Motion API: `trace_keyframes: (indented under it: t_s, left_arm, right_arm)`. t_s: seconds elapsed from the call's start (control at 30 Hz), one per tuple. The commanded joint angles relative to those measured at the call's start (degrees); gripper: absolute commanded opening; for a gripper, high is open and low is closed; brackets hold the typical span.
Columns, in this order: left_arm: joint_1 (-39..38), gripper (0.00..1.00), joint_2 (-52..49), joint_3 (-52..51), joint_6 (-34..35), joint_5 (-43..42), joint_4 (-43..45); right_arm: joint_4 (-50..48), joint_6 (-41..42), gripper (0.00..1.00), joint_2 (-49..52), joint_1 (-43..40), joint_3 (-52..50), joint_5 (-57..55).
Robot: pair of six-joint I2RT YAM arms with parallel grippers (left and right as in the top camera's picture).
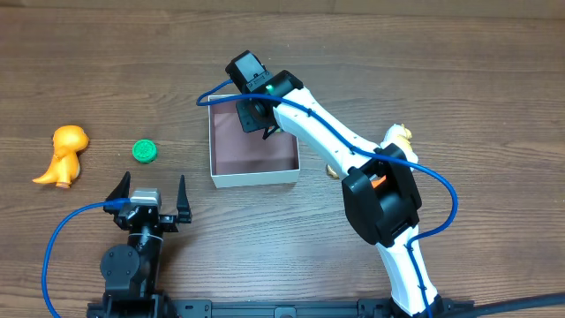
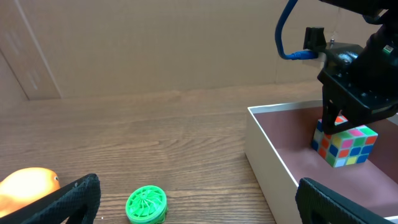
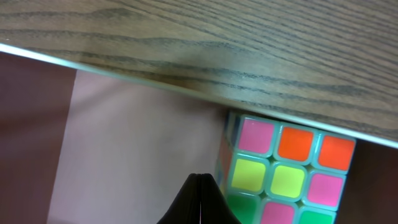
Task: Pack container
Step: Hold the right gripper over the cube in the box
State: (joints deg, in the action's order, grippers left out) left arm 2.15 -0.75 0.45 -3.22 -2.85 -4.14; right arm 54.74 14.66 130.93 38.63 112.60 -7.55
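Observation:
The container [image 1: 256, 176] is a square white-walled box with a pinkish-brown floor at the table's middle; it also shows in the left wrist view [image 2: 268, 155]. A multicoloured puzzle cube [image 2: 344, 143] rests on its floor against the far wall, and fills the lower right of the right wrist view [image 3: 289, 168]. My right gripper [image 3: 200, 186] is shut and empty, its tips down inside the container just beside the cube; from overhead [image 1: 260, 119] it hides the cube. My left gripper [image 1: 148, 199] is open and empty near the front edge, left of the container.
A green wheel-shaped toy [image 1: 145, 151] lies left of the container, also in the left wrist view [image 2: 147, 204]. An orange dinosaur toy [image 1: 62, 155] stands at the far left. A cream-yellow toy [image 1: 399, 137] sits behind the right arm's elbow.

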Motion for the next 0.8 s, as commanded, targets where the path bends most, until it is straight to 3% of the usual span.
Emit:
trace_keyframes:
  t_s: [0.0, 0.77]
  left_arm:
    - [0.5, 1.0, 0.1, -0.2, -0.9, -1.0, 0.0]
    - [0.5, 1.0, 0.1, -0.2, -0.9, -1.0, 0.0]
  right_arm:
    - [-0.5, -1.2, 0.04, 1.1, 0.0, -0.8, -1.5]
    - [-1.3, -0.9, 0.04, 1.1, 0.0, -1.2, -4.9]
